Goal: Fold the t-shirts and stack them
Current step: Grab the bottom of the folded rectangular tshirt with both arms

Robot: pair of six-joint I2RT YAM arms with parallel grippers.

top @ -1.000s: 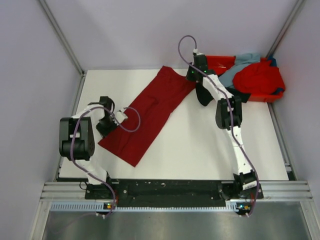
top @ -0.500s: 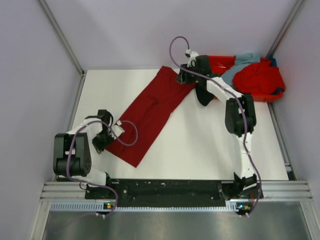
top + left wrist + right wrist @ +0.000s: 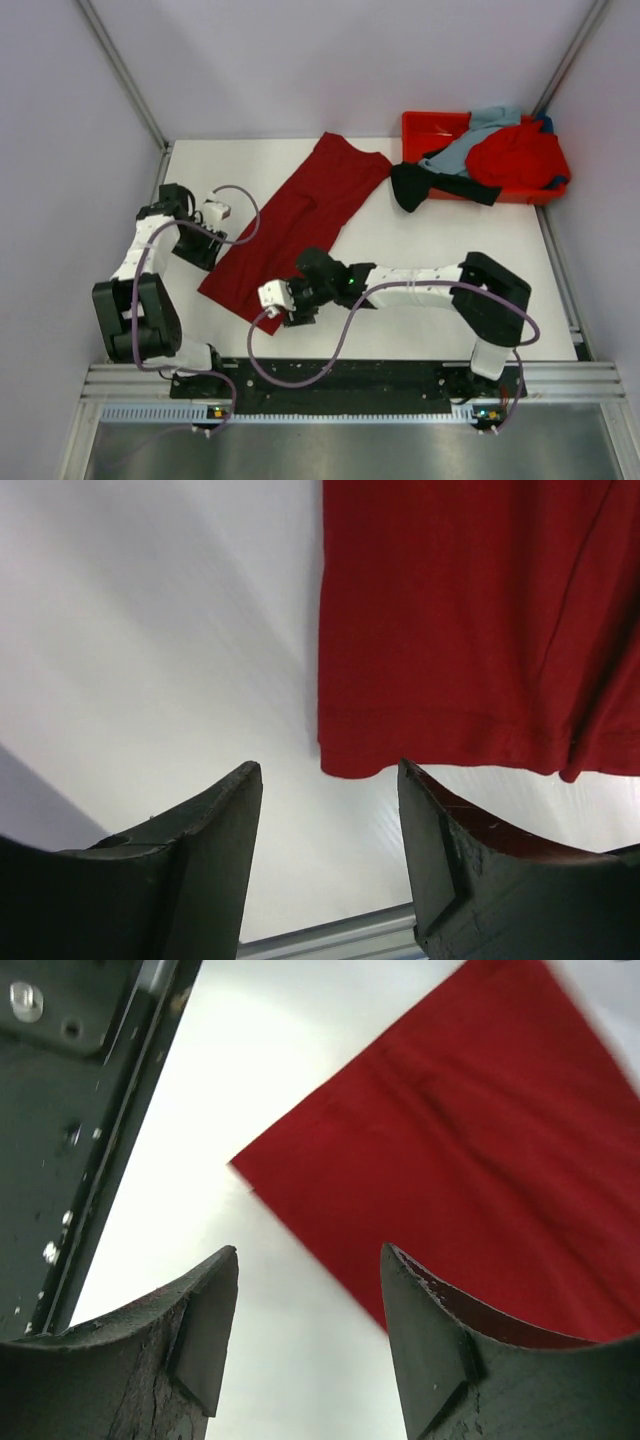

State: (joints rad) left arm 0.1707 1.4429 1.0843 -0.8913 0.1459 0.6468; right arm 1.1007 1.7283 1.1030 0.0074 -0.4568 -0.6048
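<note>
The dark crimson shirt (image 3: 305, 225) lies flat on the white surface (image 3: 420, 240). It makes a long strip that slants from the far middle down to the near left. It looks folded once the long way, but I cannot be sure from above. It needs more folds to become a small neat square.

The left claw (image 3: 325, 775) is just beside the near left end of the strip. Its two fingers are apart and hold nothing. The right claw (image 3: 308, 1255) is by the strip's near corner. Its fingers are apart too, and empty.

At least four more shirts wait at the far right. The bright red shirt (image 3: 515, 155), the grey-blue shirt (image 3: 470, 145) and a dark blue one sit in a heap in the orange-red tray (image 3: 425, 125). The black shirt (image 3: 410, 185) hangs over the tray's edge onto the surface. None of them is folded, and no stack has begun. I think most of the job is left.
</note>
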